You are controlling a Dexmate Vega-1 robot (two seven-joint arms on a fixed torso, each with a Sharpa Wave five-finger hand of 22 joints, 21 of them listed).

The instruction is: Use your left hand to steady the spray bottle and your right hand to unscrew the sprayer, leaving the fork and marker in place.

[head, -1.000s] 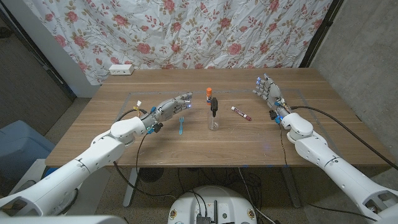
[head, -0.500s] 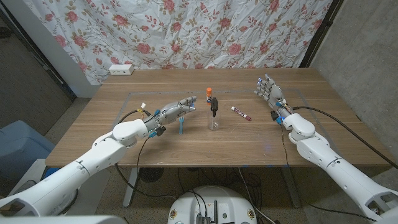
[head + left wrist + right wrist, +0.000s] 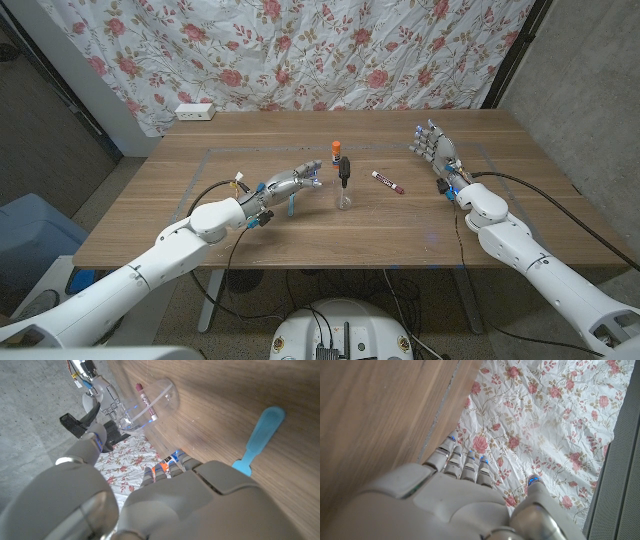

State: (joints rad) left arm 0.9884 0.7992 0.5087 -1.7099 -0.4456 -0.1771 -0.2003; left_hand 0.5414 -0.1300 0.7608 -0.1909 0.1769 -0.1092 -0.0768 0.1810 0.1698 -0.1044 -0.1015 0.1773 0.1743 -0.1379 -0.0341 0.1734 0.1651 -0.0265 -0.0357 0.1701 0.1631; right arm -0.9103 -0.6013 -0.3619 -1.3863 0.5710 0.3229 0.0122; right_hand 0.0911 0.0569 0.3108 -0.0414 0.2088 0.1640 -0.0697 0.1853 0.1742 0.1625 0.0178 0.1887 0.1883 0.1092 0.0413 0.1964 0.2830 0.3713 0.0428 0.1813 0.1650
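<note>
Left arm reaching in from the lower left corner across the worktop (image 3: pixel 180 200), forearm angled toward the middle, left hand (image 3: pixel 288 184) extended with fingers stretched forward and slightly apart, holding nothing. Seen along its own back in the left wrist view, left hand (image 3: pixel 165 500) with fingertips pointing ahead. Right arm coming in from the lower right corner, elbow bent, right hand (image 3: pixel 433 149) raised near the far right side of the worktop, fingers upright and spread, empty. Same open spread in the right wrist view, right hand (image 3: pixel 455 495).
</note>
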